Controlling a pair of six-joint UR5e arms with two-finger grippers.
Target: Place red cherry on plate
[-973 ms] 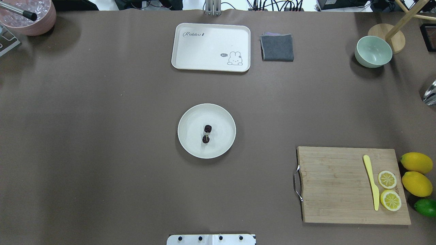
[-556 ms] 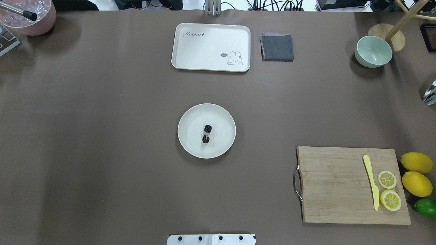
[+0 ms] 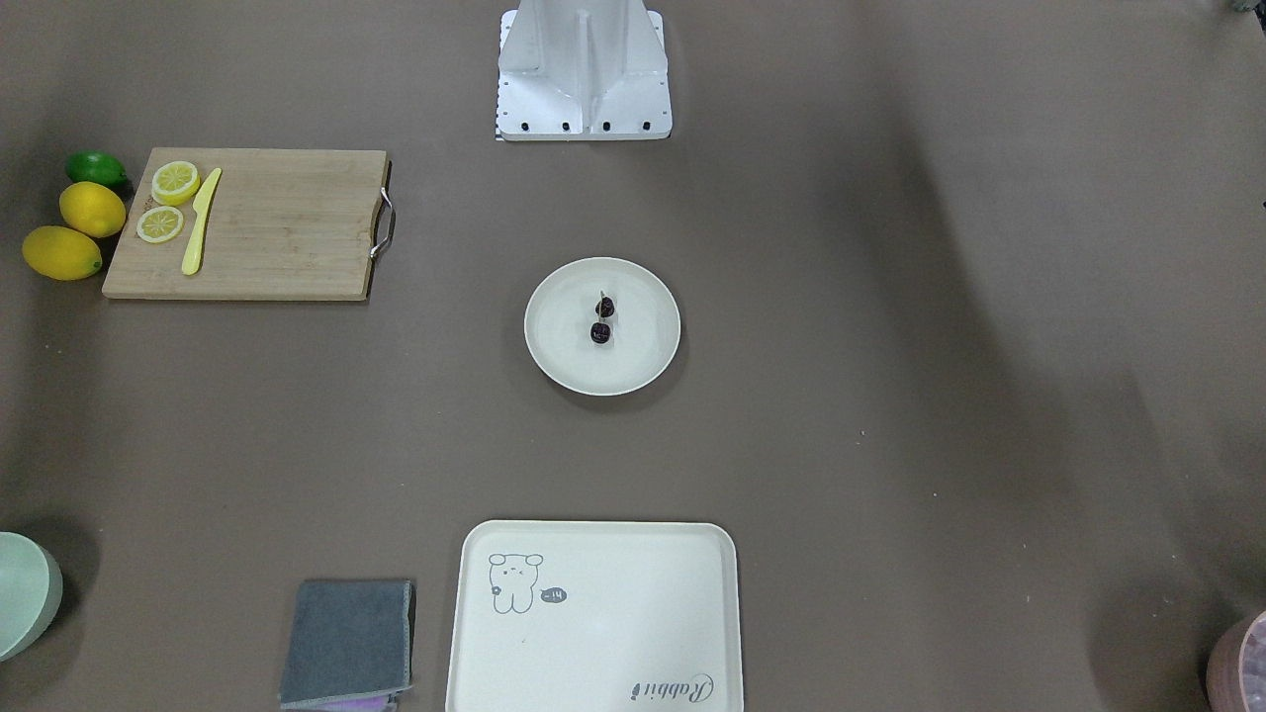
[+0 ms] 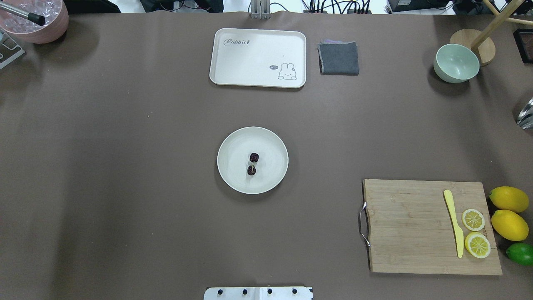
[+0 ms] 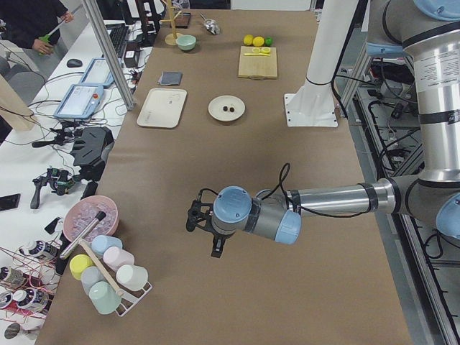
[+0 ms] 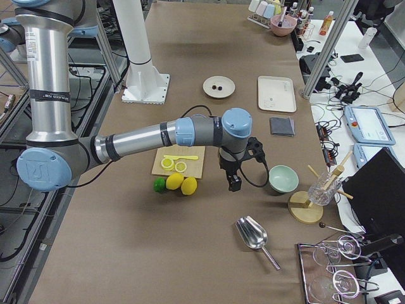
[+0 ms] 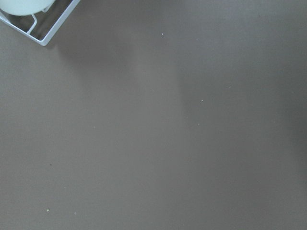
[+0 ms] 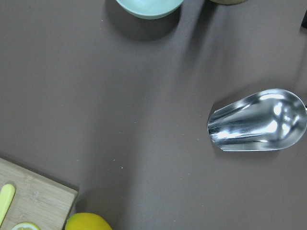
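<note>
Cherry point(image 4: 252, 163): 2 dark fruits on joined stems, lay on the plate point(image 4: 233, 146), near its middle.
Plate: sat mid-table, well apart from everything else.
Left gripper point(image 5: 203, 231): hung over bare table toward the robot's left end, near a cup rack point(image 5: 108, 277). It was open and empty.
Right gripper point(image 6: 235, 182): hung over the table between 2 lemons point(image 6: 182, 183) and a bowl point(image 6: 283, 178), near a scoop point(image 8: 259, 120). It was likewise open and empty.
Tray point(image 4: 233, 62): lay beyond the plate, with a cloth point(image 4: 338, 58) just beside it.
Board point(image 4: 408, 227): carried a knife point(image 4: 454, 223) and 2 lemon slices point(image 4: 473, 219). The lemons and a lime point(image 4: 520, 253) lay just beside its edge.
</note>
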